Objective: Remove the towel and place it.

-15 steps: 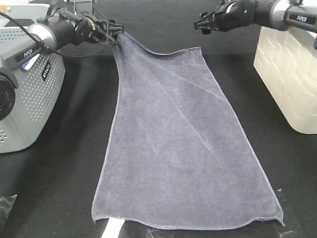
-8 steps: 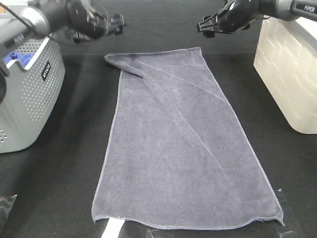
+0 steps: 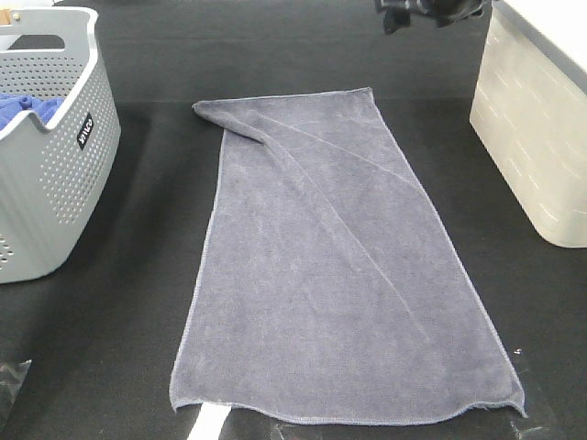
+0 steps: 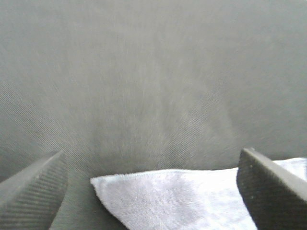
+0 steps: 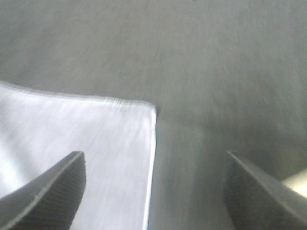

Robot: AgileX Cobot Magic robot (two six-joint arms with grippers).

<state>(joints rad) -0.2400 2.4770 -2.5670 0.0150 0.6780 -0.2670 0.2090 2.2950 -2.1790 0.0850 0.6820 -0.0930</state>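
Both grippers read empty on my screens, so I judge the placing step as good as done. The towel (image 3: 339, 266) lies spread lengthwise on the black table (image 3: 138, 348), between the grey perforated basket (image 3: 55, 174) and the white bin (image 3: 537, 137), touching neither. It is nearly flat; the one fault I can see is at the far corner on the basket's side, where the cloth is folded over on itself (image 3: 225, 119), with a long diagonal crease running from there down the towel. The near hem is slightly wavy but lies on the table.

Through the left wrist camera, the left gripper (image 4: 153, 191) has its jaws spread wide with nothing between them but bare table and a pale corner of towel (image 4: 192, 199) below; it grips nothing. The right gripper (image 5: 153, 191) is only partly open above the towel's other far corner (image 5: 96, 143), whose hem edge lies clean and square, and it holds nothing either. From the high camera only a dark piece of the right arm (image 3: 431, 9) shows at the top edge; the left arm is out of that frame.

My call for the next move: either retreat both arms and finish, or bring the left gripper down on that folded corner, pinch it, and draw it outward toward the basket to flatten it.
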